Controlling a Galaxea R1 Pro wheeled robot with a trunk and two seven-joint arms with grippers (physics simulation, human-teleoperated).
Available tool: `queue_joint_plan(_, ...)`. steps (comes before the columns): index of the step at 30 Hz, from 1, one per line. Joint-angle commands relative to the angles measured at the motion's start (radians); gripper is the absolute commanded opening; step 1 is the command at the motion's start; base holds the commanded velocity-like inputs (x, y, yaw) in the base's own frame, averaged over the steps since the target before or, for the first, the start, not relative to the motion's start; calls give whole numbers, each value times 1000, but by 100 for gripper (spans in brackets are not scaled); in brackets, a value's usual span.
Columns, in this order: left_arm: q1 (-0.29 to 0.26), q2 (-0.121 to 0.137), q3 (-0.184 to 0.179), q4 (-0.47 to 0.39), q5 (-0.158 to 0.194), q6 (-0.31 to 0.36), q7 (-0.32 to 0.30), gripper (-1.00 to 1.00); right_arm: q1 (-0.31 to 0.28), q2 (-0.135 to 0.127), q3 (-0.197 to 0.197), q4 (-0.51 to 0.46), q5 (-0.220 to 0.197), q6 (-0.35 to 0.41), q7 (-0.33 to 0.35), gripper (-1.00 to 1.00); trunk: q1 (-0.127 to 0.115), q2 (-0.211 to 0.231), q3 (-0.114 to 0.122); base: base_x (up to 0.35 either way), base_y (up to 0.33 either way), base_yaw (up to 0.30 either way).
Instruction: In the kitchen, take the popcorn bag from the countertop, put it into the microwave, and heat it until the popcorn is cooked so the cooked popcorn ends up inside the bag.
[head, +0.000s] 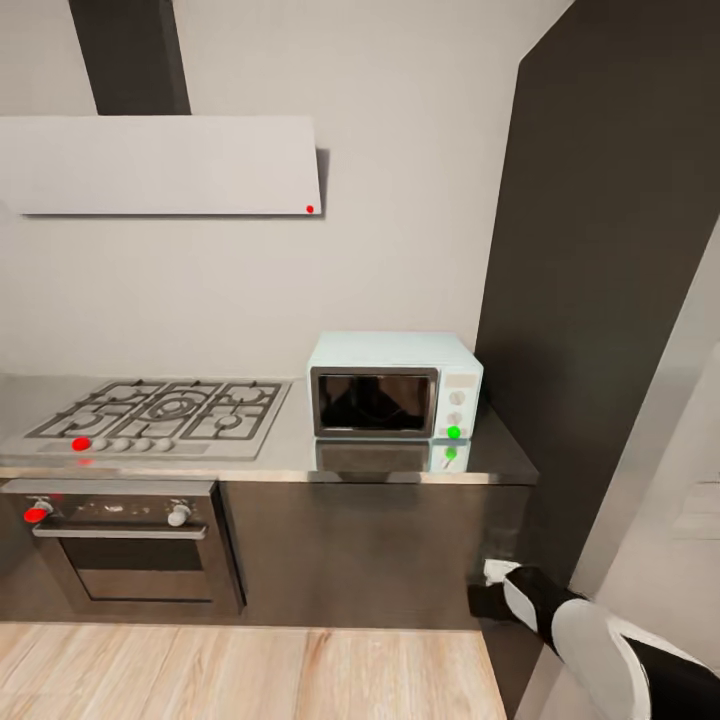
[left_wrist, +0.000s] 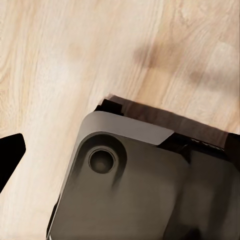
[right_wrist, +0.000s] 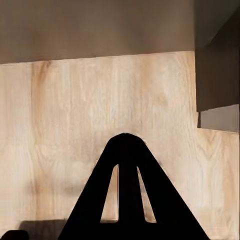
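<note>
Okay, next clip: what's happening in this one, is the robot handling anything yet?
Nothing is being handled at this moment. The robot faces the kitchen countertop, where the pale blue microwave sits with its door shut, right of the gas hob and above-right of the oven. The right arm hangs low beside the cabinets, and the right gripper looks shut and empty, pointing at the wooden floor.

One microwave (head: 395, 385), one hob (head: 160, 412), one oven (head: 125, 545), one hood (head: 160, 165); oven knobs: two.
</note>
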Motion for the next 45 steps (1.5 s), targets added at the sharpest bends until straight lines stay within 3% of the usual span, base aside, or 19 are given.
queue_joint_plan(1,0,0,-9,0,7,-2,4,100,-2,-10,-7,30,20,-29,4,-100,0,-1,-1,-12,0,0)
queue_joint_plan(2,0,1,-9,0,7,-3,4,100,3,-12,-7,41,29,-42,2,-100,0,-1,-1,-8,0,0)
queue_joint_plan(4,0,2,-10,0,7,-3,4,100,73,-15,-7,57,48,-88,-1,-100,0,-1,-1,-3,0,0)
queue_joint_plan(6,0,4,-10,0,7,-3,4,100,203,-14,-8,61,54,-174,-3,-100,0,-1,-1,-1,0,0)
queue_joint_plan(8,0,4,-11,-1,4,-2,4,100,346,-11,-9,64,52,-318,-3,-100,0,-1,-1,0,0,0)
queue_joint_plan(12,0,8,-16,-2,-6,0,4,100,513,-9,-12,64,50,-429,-2,-100,0,-1,-1,0,0,0)
queue_joint_plan(23,0,22,-14,-2,-7,-2,8,100,668,-12,-15,65,48,-495,-3,-100,0,-1,-1,0,0,0)
queue_joint_plan(27,0,21,-14,-3,-9,-2,8,100,672,-15,-17,65,45,-497,-3,-100,0,-1,-1,0,0,0)
queue_joint_plan(29,0,23,-16,-3,-9,-2,8,100,672,-22,-23,65,-3,-503,-2,-100,0,-1,-1,0,0,0)
queue_joint_plan(31,0,22,-16,-3,-9,-2,8,100,672,-22,-22,64,-27,-506,-3,-100,0,-1,-1,0,0,0)
queue_joint_plan(41,0,22,-17,-3,-9,-2,8,100,672,-14,-21,64,-30,-508,-3,-100,0,-1,-1,0,0,0)
queue_joint_plan(42,0,23,-17,-3,-10,-2,8,100,681,16,-339,56,459,-544,-117,-100,0,-1,-1,0,0,0)
queue_joint_plan(43,0,93,-29,-13,-83,-2,4,100,686,49,-330,64,551,-546,-136,-100,0,-1,-1,0,0,0)
queue_joint_plan(45,0,84,-25,-15,-86,-2,4,100,687,47,-331,64,563,-546,-137,-100,0,-1,-1,0,0,0)
